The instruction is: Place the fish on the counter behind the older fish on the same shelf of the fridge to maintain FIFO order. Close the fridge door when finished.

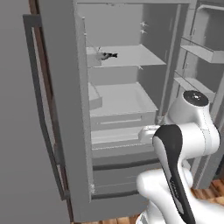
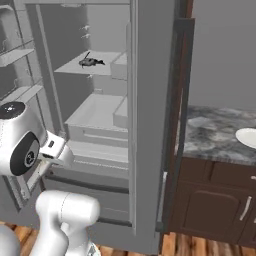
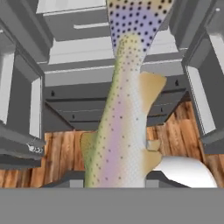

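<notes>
In the hand view my gripper (image 3: 116,180) is shut on the fish (image 3: 124,109), an olive-tan spotted fish with a pale belly that runs up the picture from between the fingertips (image 3: 70,180). The older fish (image 1: 107,55) (image 2: 91,62), small and dark, lies on the upper shelf (image 1: 135,56) (image 2: 70,68) of the open fridge (image 1: 65,109) (image 2: 150,100), near that shelf's front left. My arm stands low in front of the fridge, below that shelf. The counter (image 2: 215,132) is to the right of the fridge.
Both fridge doors stand open, one (image 1: 61,131) at the left and one (image 1: 205,52) with door bins at the right. Grey drawers (image 3: 109,65) and a lower shelf (image 1: 122,98) sit under the upper one. A white plate (image 2: 247,137) is on the counter. The floor (image 3: 61,153) is wooden.
</notes>
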### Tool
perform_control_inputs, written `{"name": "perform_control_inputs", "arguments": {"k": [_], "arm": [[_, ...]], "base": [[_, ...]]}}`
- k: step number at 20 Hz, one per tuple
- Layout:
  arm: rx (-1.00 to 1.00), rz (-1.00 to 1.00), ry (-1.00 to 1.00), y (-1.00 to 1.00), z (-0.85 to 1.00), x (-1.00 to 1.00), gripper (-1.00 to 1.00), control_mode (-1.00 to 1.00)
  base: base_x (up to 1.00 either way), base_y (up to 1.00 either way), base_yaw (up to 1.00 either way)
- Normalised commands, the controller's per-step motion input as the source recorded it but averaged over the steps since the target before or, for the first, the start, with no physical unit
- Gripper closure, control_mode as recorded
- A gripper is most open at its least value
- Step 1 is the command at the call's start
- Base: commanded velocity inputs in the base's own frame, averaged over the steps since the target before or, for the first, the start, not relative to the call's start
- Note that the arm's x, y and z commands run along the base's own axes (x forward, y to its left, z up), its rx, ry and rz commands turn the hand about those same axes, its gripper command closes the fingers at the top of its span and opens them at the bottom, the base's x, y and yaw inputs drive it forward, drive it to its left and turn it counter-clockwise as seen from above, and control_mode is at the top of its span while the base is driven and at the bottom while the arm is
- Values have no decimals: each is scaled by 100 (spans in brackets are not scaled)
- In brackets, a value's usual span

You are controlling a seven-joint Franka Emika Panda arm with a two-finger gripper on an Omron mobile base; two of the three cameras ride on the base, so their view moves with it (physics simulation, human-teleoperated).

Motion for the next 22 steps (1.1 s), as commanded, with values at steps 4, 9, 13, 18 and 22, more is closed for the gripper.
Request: {"name": "perform_control_inputs", "arguments": {"k": [4,9,13,18,22], "arm": [[0,0,0,0,0,0,100,100],[0,0,0,0,0,0,100,100],[0,0,0,0,0,0,100,100],[0,0,0,0,0,0,100,100],[0,0,0,0,0,0,100,100]], "base": [[74,-6,0],[75,-1,0],[74,0,0],[73,0,-3],[82,0,-8]]}}
